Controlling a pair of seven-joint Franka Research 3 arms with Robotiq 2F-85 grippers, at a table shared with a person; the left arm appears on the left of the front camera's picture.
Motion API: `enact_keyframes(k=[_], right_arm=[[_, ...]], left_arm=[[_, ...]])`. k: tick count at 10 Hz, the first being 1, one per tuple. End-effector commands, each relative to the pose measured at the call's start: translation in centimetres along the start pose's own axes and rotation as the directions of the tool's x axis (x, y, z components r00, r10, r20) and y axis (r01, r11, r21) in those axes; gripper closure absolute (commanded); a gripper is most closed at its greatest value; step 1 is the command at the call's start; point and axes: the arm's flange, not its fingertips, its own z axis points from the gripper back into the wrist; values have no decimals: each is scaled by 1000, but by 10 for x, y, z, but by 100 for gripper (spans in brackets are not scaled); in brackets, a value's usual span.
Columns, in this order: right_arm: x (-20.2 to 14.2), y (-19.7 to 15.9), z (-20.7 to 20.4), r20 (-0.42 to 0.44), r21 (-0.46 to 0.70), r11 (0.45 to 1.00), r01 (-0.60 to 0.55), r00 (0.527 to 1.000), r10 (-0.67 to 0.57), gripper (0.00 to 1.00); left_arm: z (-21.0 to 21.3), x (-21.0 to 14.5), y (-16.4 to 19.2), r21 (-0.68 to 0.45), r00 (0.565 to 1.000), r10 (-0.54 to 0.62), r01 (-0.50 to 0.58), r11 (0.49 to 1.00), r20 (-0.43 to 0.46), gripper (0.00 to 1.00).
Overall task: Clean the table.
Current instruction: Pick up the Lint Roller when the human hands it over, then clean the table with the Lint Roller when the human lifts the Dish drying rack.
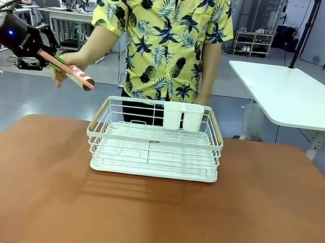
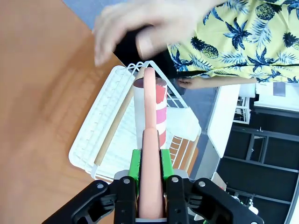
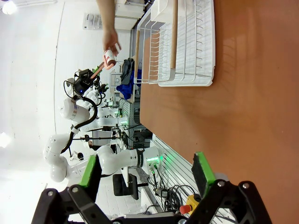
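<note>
The reddish-brown table [image 1: 150, 221] lies bare in front of me but for a white dish rack. My left gripper [image 1: 50, 60] hangs above the table's far left and is shut on the salmon-pink handle of a roller [image 1: 76, 74], whose head is striped red, pink and white. In the left wrist view its green pads [image 2: 134, 163] clamp that handle [image 2: 150, 186], and the striped head [image 2: 160, 105] points away over the rack. A person's hand [image 1: 67, 65] is at the roller; I cannot tell whether it grips it. My right gripper [image 3: 145, 172] hovers over the table [image 3: 243, 121] with its jaws wide apart and nothing between them.
A white wire dish rack [image 1: 154, 150] with wooden side handles stands at the table's middle, holding two white cups [image 1: 182, 117] at its far edge. The person in a yellow printed shirt [image 1: 161, 32] stands behind it. A white-topped table [image 1: 296, 93] is at the back right.
</note>
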Motion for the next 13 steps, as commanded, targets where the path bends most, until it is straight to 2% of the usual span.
enact_keyframes(k=[1,13], right_arm=[[0,2,0,0,7,1000,-8,1000,8,0],[0,2,0,0,7,1000,-8,1000,8,0]], left_arm=[[1,0,0,-1,1000,-1,1,1000,0,88],[1,0,0,-1,1000,-1,1,1000,0,88]])
